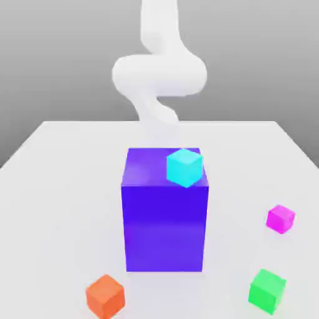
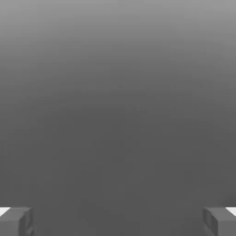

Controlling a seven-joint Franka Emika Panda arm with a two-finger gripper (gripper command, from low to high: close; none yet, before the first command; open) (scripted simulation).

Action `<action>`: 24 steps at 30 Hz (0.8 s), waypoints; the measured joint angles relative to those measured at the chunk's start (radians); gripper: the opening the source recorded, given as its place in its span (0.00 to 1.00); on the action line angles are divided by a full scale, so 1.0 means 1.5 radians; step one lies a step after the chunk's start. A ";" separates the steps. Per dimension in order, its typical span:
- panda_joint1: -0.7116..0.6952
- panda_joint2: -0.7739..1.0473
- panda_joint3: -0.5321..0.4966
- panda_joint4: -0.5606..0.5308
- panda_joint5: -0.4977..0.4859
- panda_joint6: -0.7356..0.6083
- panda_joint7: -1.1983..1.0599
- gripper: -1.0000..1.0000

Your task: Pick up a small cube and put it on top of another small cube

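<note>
Pink cube (image 1: 281,219) is sitting on the white tabletop (image 1: 56,187) toward the exterior view's right, well apart from the big blue-violet block (image 1: 163,218) in the middle. A green cube (image 1: 268,290) is lying near it, closer to the camera, and an orange cube (image 1: 105,295) is resting on the near side of the block. A cyan cube (image 1: 184,167) is perching on the block's top, close to one corner.

The white arm (image 1: 159,71) is rising behind the block, and nothing on the tabletop is being touched. In the hand view, the hand (image 2: 118,221) is standing wide open with nothing between the fingers (image 2: 16,221), and only grey background is showing ahead of it.

Several things are looking risky from here. Reaching across to the pink cube could be bringing the arm against the tall block or knocking the cyan cube off its corner. Three small cubes are lying loose, so picking the wrong colour is possible. Setting one tiny cube on another is likely leaving little margin, and a slightly off-centre release could be letting it tumble.
</note>
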 joint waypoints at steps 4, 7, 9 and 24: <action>0.085 0.080 0.000 -0.043 0.007 0.050 -0.125 0.50; 0.145 0.137 0.003 -0.075 0.013 0.086 -0.216 0.50; 0.184 0.176 0.007 -0.095 0.017 0.110 -0.277 0.50; 0.426 0.462 0.090 -0.251 0.015 0.289 -0.706 0.50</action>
